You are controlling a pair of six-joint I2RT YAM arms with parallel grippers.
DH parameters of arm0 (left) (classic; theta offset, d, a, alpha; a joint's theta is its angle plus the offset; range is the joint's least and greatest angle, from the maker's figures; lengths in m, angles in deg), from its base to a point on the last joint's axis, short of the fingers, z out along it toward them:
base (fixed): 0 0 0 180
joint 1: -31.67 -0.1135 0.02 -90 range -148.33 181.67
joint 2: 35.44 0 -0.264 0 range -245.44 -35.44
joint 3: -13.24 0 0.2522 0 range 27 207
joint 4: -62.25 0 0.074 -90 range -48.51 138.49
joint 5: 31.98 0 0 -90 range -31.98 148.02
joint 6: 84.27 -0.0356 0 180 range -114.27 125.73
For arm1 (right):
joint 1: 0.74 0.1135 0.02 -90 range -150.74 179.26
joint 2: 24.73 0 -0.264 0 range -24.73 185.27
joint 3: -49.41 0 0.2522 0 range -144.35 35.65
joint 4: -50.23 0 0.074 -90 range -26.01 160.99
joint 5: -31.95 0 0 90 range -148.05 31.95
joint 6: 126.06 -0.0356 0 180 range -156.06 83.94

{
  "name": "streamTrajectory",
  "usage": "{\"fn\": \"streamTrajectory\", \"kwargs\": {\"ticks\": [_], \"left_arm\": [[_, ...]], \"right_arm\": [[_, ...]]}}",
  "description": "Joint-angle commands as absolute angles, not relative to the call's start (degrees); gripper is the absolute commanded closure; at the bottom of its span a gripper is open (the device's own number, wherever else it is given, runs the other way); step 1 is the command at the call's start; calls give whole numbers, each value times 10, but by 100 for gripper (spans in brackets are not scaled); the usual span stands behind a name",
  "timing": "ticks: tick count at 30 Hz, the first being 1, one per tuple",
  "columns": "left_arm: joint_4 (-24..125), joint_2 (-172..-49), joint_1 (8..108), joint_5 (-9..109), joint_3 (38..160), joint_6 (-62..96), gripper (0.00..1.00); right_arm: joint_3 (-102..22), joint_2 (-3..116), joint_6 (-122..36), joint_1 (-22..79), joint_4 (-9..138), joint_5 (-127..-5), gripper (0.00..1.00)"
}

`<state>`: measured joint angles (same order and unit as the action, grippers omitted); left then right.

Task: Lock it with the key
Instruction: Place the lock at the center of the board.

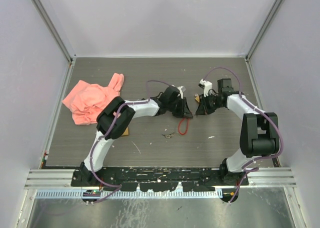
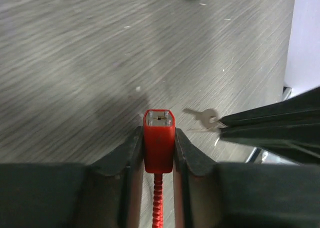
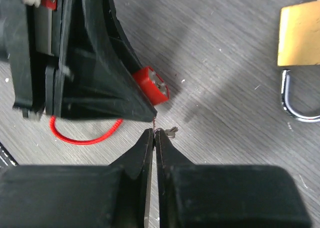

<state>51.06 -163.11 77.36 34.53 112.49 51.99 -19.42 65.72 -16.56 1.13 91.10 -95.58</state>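
1. Nearest my bases, a small loose metal piece (image 1: 169,135), possibly spare keys, lay on the table (image 1: 100,148). It was too small to tell, and neither arm touched it.
2. Just beyond it the red cable (image 1: 184,125) drooped in a loop onto the table. It hung freely below the part I held, so it put no pull on my grip.
3. My left gripper (image 2: 159,134) was closed around the red lock (image 2: 159,148), one finger flat on each side of the body. The keyhole face pointed out past the fingertips, which I judged left the slot open to the other arm.
4. My right gripper (image 3: 154,134) had its fingers pressed together, pinching the key (image 3: 170,131) by its head. The blade stuck out beyond the tips, free to enter a slot.
5. The key sat just beside the lock's face but apart from it, a little off to one side. I judged it was not yet in the keyhole, so the blade needed lining up with the slot before any push or turn.
6. Farther out, a brass padlock (image 3: 299,35) lay on the table with its shackle open, away from both grippers.
7. At the far left a pink cloth (image 1: 92,100) lay crumpled, well apart from the work.
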Motion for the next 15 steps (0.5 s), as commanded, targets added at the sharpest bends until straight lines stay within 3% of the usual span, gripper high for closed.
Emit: {"fn": "streamTrajectory", "kwargs": {"ticks": [1, 4, 6, 11, 15], "left_arm": [[552, -1620, 794, 422, 1167, 543, 71], [530, -1586, 795, 472, 1157, 484, 45], [528, -1548, 794, 509, 1135, 437, 34], [537, -1435, 794, 598, 1075, 314, 28], [587, -1312, 793, 635, 1001, 210, 27]], "right_arm": [[-222, 677, -122, 11, 953, -964, 87], [-229, 685, -109, 11, 967, -971, 79], [-231, 676, -99, 11, 971, -966, 72], [-221, 596, -75, 11, 948, -937, 56], [-227, 520, -46, 11, 944, -917, 49]]}}
